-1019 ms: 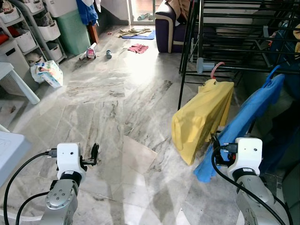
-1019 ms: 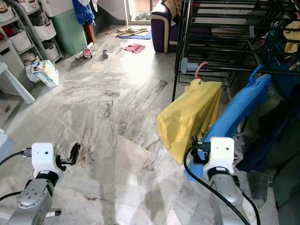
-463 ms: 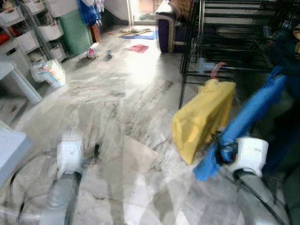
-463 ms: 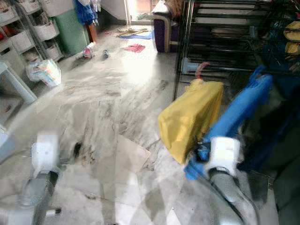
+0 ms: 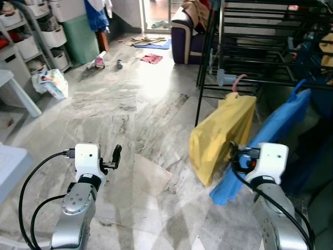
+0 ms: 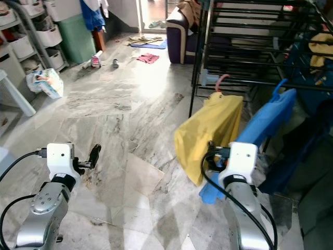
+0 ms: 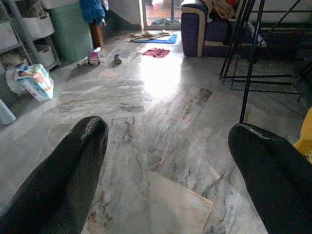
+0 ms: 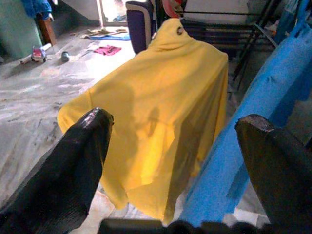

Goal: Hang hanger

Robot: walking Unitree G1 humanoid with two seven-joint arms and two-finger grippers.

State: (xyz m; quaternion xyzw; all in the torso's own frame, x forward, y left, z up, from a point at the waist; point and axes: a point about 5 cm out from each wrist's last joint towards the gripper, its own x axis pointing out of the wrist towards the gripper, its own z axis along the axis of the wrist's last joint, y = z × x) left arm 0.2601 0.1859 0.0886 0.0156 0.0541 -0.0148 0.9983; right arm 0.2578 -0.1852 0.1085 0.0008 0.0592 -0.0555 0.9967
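A yellow garment [image 5: 221,138] hangs from a pink hanger [image 5: 238,80] on the lower rail of a black drying rack [image 5: 208,52]. Beside it, a blue garment [image 5: 268,138] hangs on a blue hanger [image 5: 302,83]. My right gripper [image 8: 175,119] is open, low in front of the two garments and pointing at the yellow one without touching it. My left gripper [image 7: 168,129] is open and holds nothing, pointing over the bare marble floor [image 5: 130,104] well left of the rack.
A dark sofa [image 5: 184,34] stands beyond the rack. Shelves with white baskets [image 5: 31,39], a green bin [image 5: 80,36], a printed bag [image 5: 49,82] and a white table [image 5: 13,86] line the left side. A toy car [image 5: 99,61] and cloths [image 5: 152,58] lie far off.
The whole view has shifted and was blurred half a second ago, so the camera moved. The garments hang as before. Both grippers are still open and hold nothing.
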